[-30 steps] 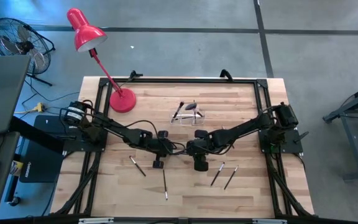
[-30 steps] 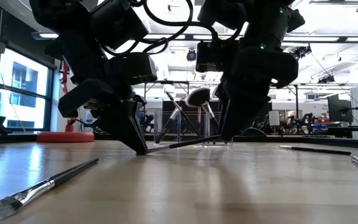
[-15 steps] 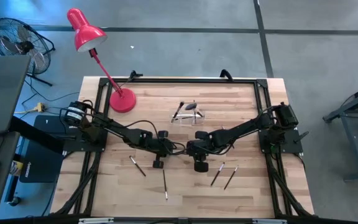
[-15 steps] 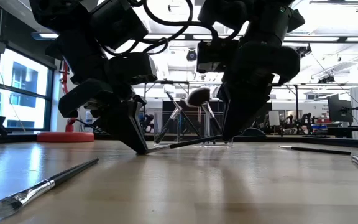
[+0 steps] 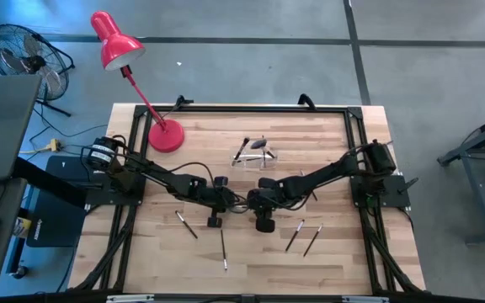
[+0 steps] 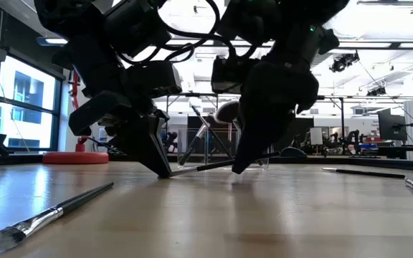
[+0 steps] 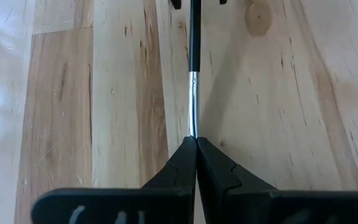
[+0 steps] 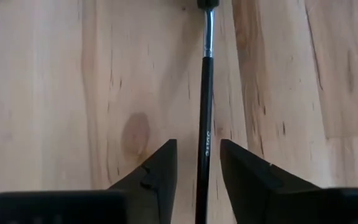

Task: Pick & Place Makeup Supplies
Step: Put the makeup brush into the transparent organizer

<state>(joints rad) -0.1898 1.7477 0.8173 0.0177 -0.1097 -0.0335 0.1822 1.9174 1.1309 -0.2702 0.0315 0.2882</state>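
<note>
Right wrist view: slim black-handled brush (image 8: 204,124) (silvery ferrule) on table (image 8: 55,93).

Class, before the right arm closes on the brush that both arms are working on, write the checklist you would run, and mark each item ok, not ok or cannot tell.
1. Left gripper shut on the brush at its silvery end: ok.
2. Right gripper open, the brush's black handle lying between its fingers: ok.
3. Handle centred between the right fingers: ok, about midway.
4. Brush clear of the table: cannot tell; in the low view it slopes, its left end low.
5. Clear holder apart from both arms: ok.
6. Loose brushes out of the way: ok.
</note>
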